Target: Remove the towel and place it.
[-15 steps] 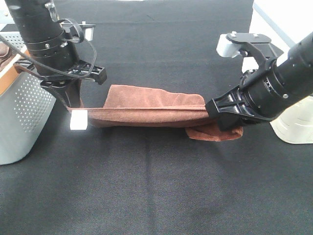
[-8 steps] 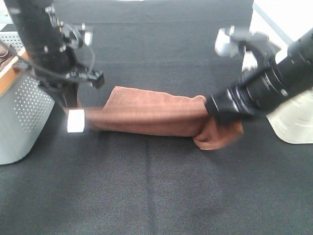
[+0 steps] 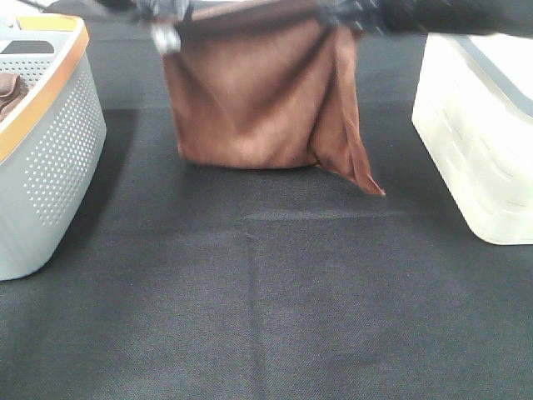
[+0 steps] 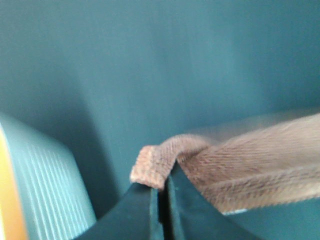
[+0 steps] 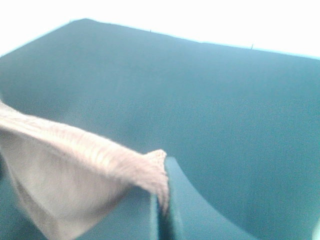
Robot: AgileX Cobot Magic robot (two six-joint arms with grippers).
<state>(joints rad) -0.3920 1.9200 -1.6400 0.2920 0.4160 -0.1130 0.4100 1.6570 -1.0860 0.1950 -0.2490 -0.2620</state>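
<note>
The towel [image 3: 250, 96] is a rust-brown cloth hanging like a sheet high above the black table, its top edge stretched between my two grippers at the top of the exterior high view. Its small white tag [image 3: 166, 38] shows at the upper left corner. My left gripper [image 3: 158, 10] is shut on that corner; the left wrist view shows the towel's corner [image 4: 152, 165] pinched between the fingers [image 4: 142, 215]. My right gripper [image 3: 341, 12] is shut on the upper right corner; the right wrist view shows the towel's edge [image 5: 100, 160] clamped. A loose fold hangs down at the right.
A grey perforated basket [image 3: 50, 150] with an orange rim stands at the left, with a darker brown cloth [image 3: 8, 87] inside. A white bin [image 3: 479, 133] stands at the right. Black cloth covers the table [image 3: 266, 317].
Both grippers have risen sharply from partway up to the top of the view, lifting the towel off the table so it now hangs spread between them.
</note>
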